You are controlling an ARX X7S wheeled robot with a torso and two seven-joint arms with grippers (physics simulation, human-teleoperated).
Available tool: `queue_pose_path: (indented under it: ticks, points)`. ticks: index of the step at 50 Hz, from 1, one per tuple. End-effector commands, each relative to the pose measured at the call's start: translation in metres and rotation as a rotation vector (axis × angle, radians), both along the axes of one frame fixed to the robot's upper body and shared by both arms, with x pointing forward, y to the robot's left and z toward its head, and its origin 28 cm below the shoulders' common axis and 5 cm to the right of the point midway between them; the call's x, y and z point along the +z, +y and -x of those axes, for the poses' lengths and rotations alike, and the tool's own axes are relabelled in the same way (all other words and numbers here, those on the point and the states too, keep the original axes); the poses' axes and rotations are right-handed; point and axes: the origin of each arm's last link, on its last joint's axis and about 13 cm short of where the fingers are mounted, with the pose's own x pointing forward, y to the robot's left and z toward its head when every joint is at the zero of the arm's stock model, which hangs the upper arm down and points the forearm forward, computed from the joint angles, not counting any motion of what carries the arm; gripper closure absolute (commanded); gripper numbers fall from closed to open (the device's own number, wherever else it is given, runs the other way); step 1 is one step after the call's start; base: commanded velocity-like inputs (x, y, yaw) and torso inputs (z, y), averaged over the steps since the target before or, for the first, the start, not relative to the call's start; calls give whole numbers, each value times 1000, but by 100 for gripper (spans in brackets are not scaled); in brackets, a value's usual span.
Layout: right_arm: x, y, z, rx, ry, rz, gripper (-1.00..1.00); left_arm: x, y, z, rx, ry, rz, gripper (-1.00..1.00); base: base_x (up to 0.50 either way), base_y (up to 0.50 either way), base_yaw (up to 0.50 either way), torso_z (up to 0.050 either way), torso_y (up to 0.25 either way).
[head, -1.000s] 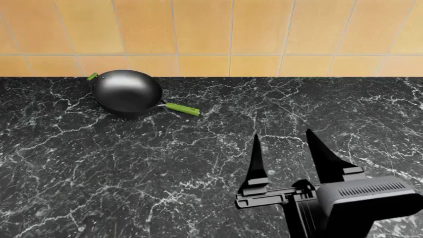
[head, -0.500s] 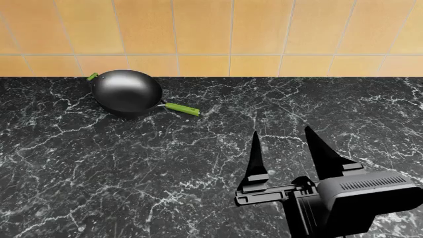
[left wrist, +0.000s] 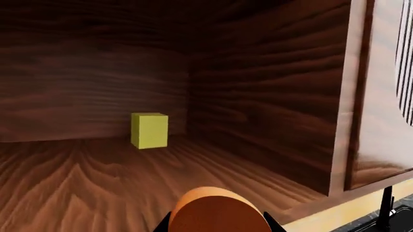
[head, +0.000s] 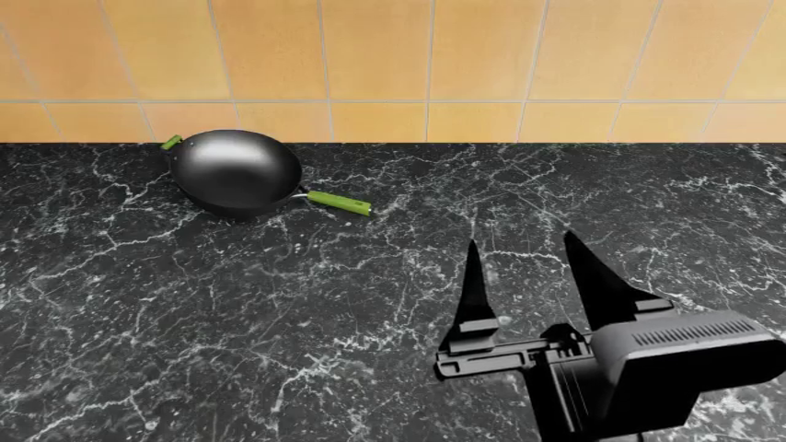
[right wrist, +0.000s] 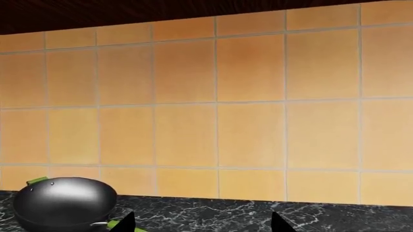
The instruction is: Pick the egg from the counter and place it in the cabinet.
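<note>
The left gripper [left wrist: 219, 227] is clamped on the egg [left wrist: 219, 212], holding it at the cabinet [left wrist: 271, 111] mouth above the shelf (a yellow block [left wrist: 150, 130] sits far inside). The right gripper [head: 528, 276] idles over the counter [head: 246, 304], jaws apart.

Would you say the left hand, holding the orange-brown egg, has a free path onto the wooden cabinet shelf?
Probably yes: the egg faces the open wooden cabinet, with only a small yellow block far back.

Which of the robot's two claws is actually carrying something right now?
The left gripper, seen only in its wrist view: the egg sits between its fingers at the open wooden cabinet. The right gripper hangs open over the counter, holding nothing.
</note>
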Motion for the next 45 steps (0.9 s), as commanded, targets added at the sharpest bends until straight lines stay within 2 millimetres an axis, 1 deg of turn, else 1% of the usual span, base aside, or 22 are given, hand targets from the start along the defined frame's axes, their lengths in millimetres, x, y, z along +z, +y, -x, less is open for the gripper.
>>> queue_pose_path:
  ticks: [1,5,11,22,28,36,45]
  points:
    - [1,0,-2,-2,5,-5,-100,16,2,-23,70,2,9,100,0,0,0,0,0]
    - [2,1,-1,1,7,-3,-100,23,3,-34,94,3,15,100,0,0,0,0,0]
    - [2,1,-1,4,10,-3,-100,28,4,-53,121,19,21,100,0,0,0,0,0]
    - [2,1,-3,3,20,-7,-100,32,3,-76,162,38,41,100,0,0,0,0,0]
    - [2,2,-4,2,20,-5,-100,31,5,-82,185,43,53,100,0,0,0,0,0]
    - [3,2,-2,5,17,-2,-100,27,6,-86,205,61,36,100,0,0,0,0,0]
    - [3,4,0,10,14,1,-100,17,12,-84,188,186,-49,100,0,0,0,0,0]
